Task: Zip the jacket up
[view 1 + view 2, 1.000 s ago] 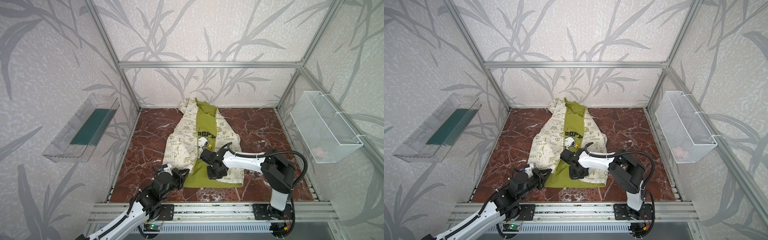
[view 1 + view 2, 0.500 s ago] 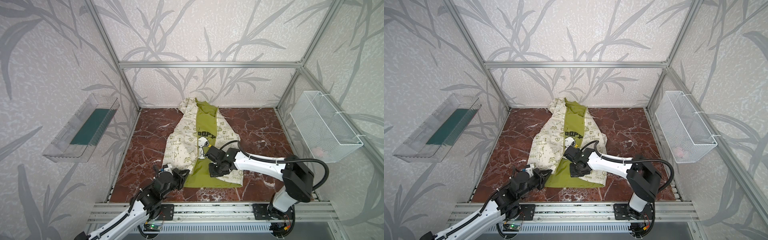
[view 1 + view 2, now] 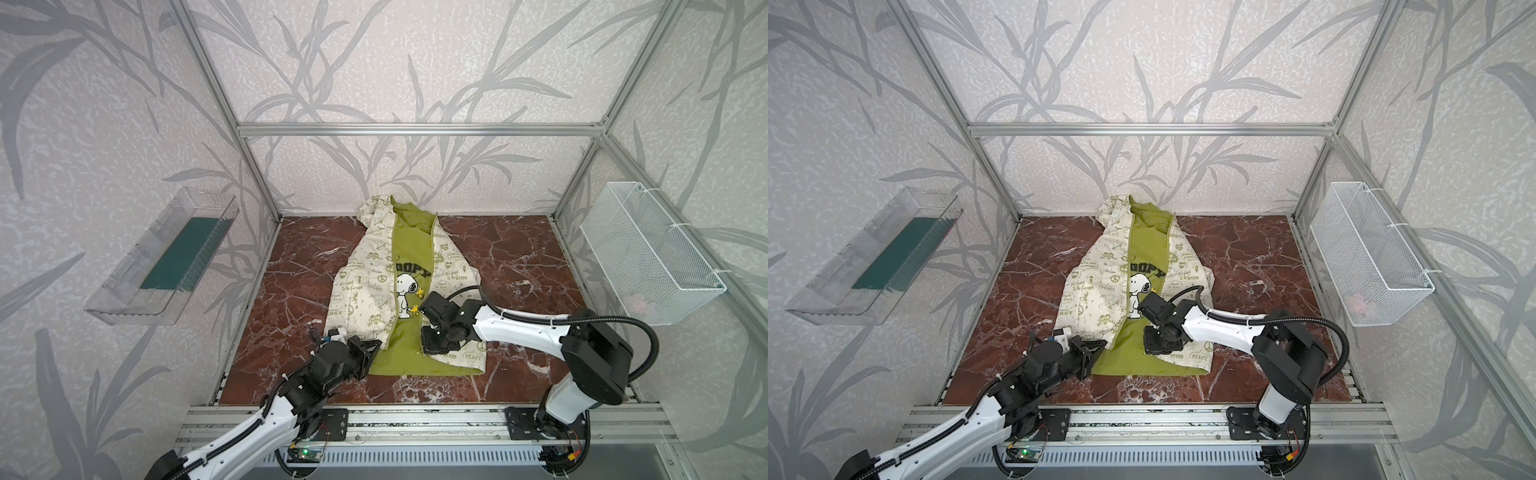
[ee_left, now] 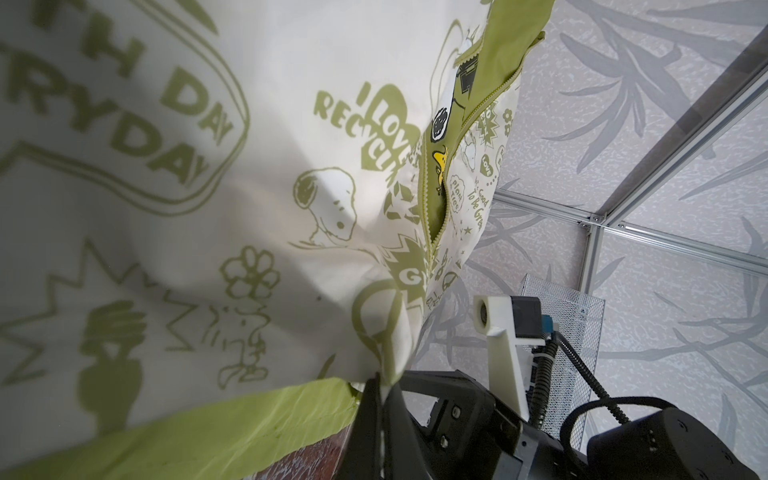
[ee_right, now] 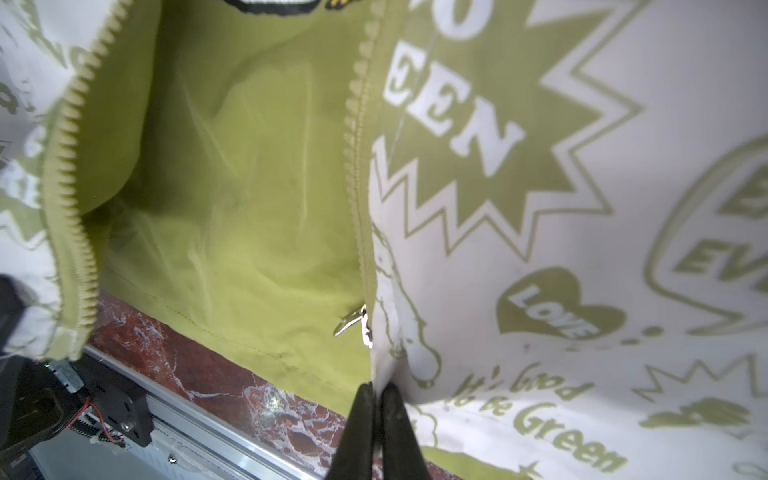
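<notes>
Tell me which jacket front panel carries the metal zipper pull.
The jacket panel pinched by the right end effector; its silver pull hangs near the hem; the other panel's teeth are bare.

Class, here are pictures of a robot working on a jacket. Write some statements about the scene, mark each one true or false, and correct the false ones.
1. The jacket is zipped shut. False: it lies open, with green lining showing between the zipper halves.
2. The fingers of the left gripper pinch the jacket's bottom edge. True.
3. The right gripper hangs open above the jacket. False: its fingers are shut on the fabric just below the metal zipper slider.
4. The white wire basket hangs on the side wall, not on the marble table. True.
</notes>
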Robot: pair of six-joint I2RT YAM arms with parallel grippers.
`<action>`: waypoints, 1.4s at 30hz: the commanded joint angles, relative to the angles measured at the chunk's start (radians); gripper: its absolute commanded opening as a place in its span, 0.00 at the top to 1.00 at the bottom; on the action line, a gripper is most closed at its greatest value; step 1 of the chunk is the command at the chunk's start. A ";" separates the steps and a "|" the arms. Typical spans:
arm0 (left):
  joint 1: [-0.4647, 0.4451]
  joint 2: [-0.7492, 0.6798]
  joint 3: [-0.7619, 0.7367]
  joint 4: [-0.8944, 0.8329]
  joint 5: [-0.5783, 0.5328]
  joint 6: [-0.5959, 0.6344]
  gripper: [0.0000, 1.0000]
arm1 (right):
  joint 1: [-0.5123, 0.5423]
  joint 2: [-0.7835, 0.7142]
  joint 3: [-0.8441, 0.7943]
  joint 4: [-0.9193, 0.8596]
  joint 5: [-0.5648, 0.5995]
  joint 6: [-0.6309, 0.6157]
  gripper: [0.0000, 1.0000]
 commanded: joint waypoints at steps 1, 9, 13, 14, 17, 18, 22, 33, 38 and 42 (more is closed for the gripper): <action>-0.001 -0.010 0.024 0.012 0.002 0.001 1.00 | 0.004 0.021 0.036 -0.010 -0.004 -0.012 0.86; -0.001 -0.033 0.021 -0.010 0.001 -0.002 1.00 | 0.005 0.032 0.036 0.024 -0.015 -0.007 0.79; -0.001 -0.040 0.019 -0.016 -0.002 -0.001 1.00 | 0.007 0.038 0.044 0.031 -0.017 -0.004 0.75; -0.001 -0.039 0.018 -0.016 -0.001 -0.003 1.00 | 0.006 0.039 0.049 0.026 -0.018 -0.004 0.73; -0.001 -0.039 0.019 -0.016 -0.001 -0.001 1.00 | 0.013 0.079 0.061 0.020 -0.020 -0.002 0.71; -0.001 -0.038 0.019 -0.015 -0.001 -0.002 1.00 | 0.014 0.085 0.063 0.014 -0.017 -0.001 0.70; -0.001 -0.038 0.019 -0.017 0.000 -0.001 1.00 | 0.030 0.111 0.099 -0.034 0.019 -0.008 0.69; -0.001 -0.049 0.021 -0.034 -0.003 -0.002 1.00 | 0.077 0.213 0.249 -0.264 0.170 -0.041 0.71; -0.001 -0.051 0.020 -0.037 -0.004 -0.002 1.00 | 0.085 0.251 0.274 -0.301 0.191 -0.054 0.71; -0.001 -0.051 0.020 -0.039 -0.004 -0.003 1.00 | 0.085 0.259 0.284 -0.277 0.163 -0.068 0.68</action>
